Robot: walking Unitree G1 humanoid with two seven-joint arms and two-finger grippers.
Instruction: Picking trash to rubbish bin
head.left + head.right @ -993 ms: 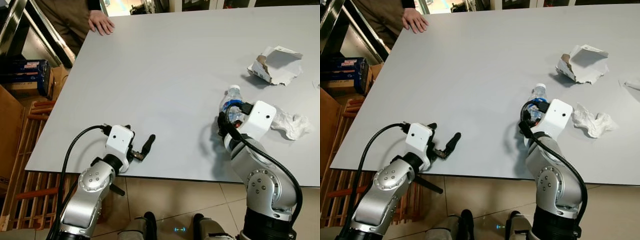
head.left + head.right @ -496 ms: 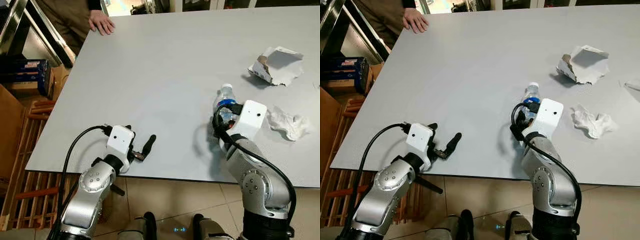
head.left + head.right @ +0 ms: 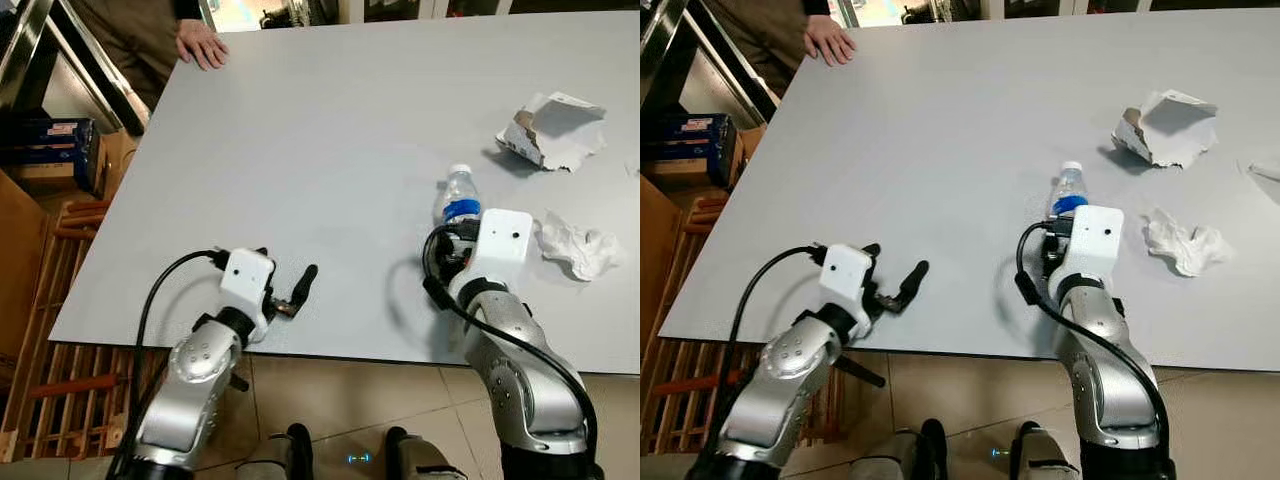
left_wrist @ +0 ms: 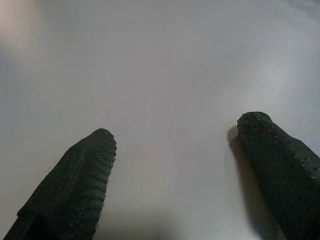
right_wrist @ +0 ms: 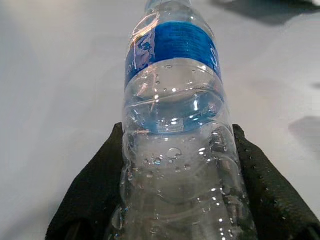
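Note:
A clear plastic bottle (image 3: 458, 200) with a blue label and white cap sits in my right gripper (image 5: 177, 165), which is shut on its lower body over the near right part of the grey table (image 3: 330, 130). In the right wrist view both black fingers (image 5: 95, 195) press the bottle (image 5: 175, 115) from either side. My left gripper (image 3: 300, 290) rests open near the table's front left edge; its two fingers (image 4: 75, 185) stand wide apart over bare tabletop. A torn cardboard box (image 3: 552, 130) and a crumpled white tissue (image 3: 578, 245) lie to the right of the bottle.
A person's hand (image 3: 202, 45) rests on the table's far left corner. A wooden rack (image 3: 50, 300) and a blue box (image 3: 55, 145) stand on the floor to the left. The table's front edge runs just before my arms, with tiled floor (image 3: 350, 410) below.
My right gripper has carried the bottle a little leftward and back, and the bottle now points more straight ahead. The left arm has edged slightly forward and right.

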